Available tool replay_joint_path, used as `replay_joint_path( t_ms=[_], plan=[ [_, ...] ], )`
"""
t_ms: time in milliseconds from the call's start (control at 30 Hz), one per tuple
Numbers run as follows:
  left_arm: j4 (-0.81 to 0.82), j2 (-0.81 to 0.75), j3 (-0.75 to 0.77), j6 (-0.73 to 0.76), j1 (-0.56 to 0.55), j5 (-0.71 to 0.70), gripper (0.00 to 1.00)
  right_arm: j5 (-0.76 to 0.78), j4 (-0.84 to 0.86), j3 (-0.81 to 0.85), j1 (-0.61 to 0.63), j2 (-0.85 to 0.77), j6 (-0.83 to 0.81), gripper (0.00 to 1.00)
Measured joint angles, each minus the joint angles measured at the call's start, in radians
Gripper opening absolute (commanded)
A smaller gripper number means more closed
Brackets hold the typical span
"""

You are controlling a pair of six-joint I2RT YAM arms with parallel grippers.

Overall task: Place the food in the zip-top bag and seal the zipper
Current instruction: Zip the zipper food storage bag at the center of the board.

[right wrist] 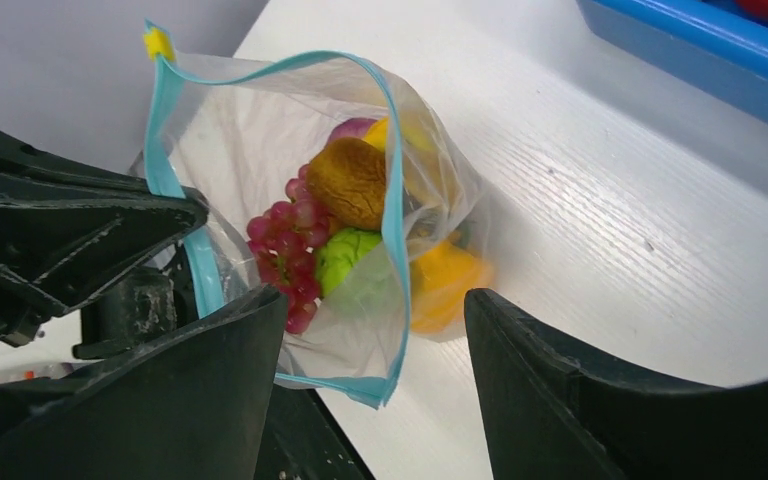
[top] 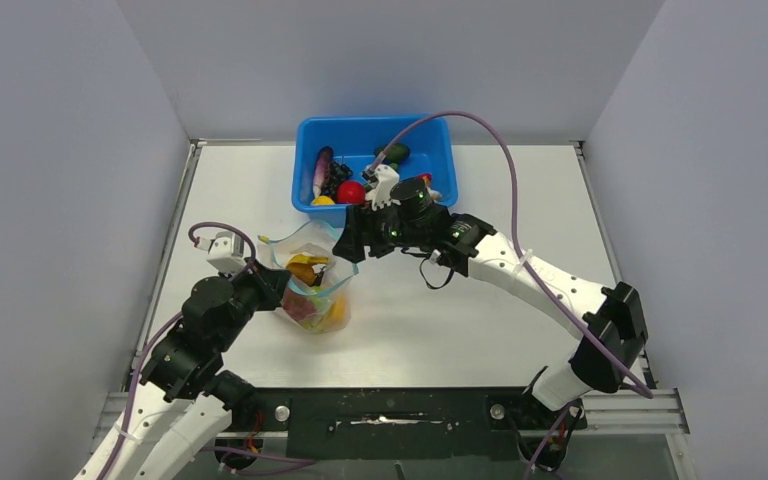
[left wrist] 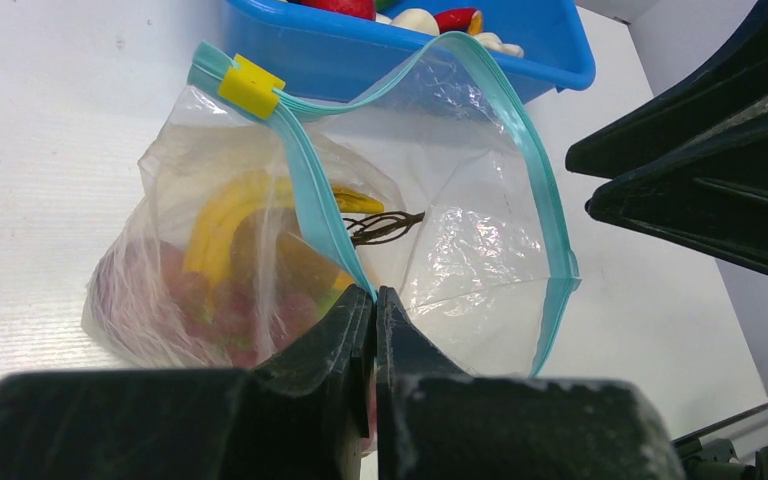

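The clear zip-top bag (top: 316, 292) lies open-mouthed on the white table with food inside. The food is a yellow banana (left wrist: 222, 215), reddish-purple grapes (right wrist: 285, 245), a green piece (right wrist: 345, 260), a brown piece (right wrist: 350, 180) and an orange piece (right wrist: 440, 282). The teal zipper (left wrist: 305, 170) gapes wide, and its yellow slider (left wrist: 251, 86) sits at the far end. My left gripper (left wrist: 373, 296) is shut on the near zipper rim and shows in the top view (top: 278, 283). My right gripper (right wrist: 375, 300) is open and empty, just above the bag's mouth (top: 345, 248).
A rigid blue tub (top: 305, 150) stands behind the bag at the table's far edge, holding several more toy foods, among them a red one (top: 351, 192) and a purple one (top: 321, 170). Grey walls close in both sides.
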Motion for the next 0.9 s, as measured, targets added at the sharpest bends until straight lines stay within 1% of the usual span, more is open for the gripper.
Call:
replay_joint_path(
  t_ms=[100,200,267,467,600,633,700,733,833,900],
  plan=[
    [0.005,0.002,0.0,-0.002,0.0,0.001,0.0,0.025,-0.046,0.011,0.002,0.005,-0.019,0.62],
    [0.012,0.012,0.0,-0.006,0.0,0.006,0.0,0.032,-0.069,0.013,0.011,0.014,-0.033,0.55],
    [0.019,0.022,0.0,-0.01,0.0,0.013,0.0,0.032,-0.083,0.018,0.019,0.026,-0.042,0.52],
    [0.043,0.043,0.0,-0.042,0.0,0.042,0.0,0.034,-0.17,0.076,0.019,0.077,-0.108,0.46],
    [0.069,0.048,0.0,-0.072,0.0,0.063,0.0,0.026,-0.199,0.102,0.011,0.089,-0.141,0.33],
    [0.072,0.048,0.0,-0.08,0.0,0.067,0.0,0.018,-0.2,0.102,0.011,0.089,-0.146,0.27],
    [0.078,0.047,0.0,-0.094,0.0,0.077,0.0,-0.001,-0.202,0.102,0.007,0.09,-0.16,0.08],
    [0.083,0.047,0.0,-0.108,0.0,0.082,0.0,-0.007,-0.214,0.106,0.005,0.09,-0.173,0.02],
    [0.095,0.045,0.0,-0.119,0.0,0.094,0.0,0.003,-0.281,0.153,0.002,0.103,-0.215,0.0],
    [0.112,0.044,0.0,-0.114,0.0,0.11,0.13,0.007,-0.315,0.177,-0.01,0.102,-0.242,0.0]
  ],
)
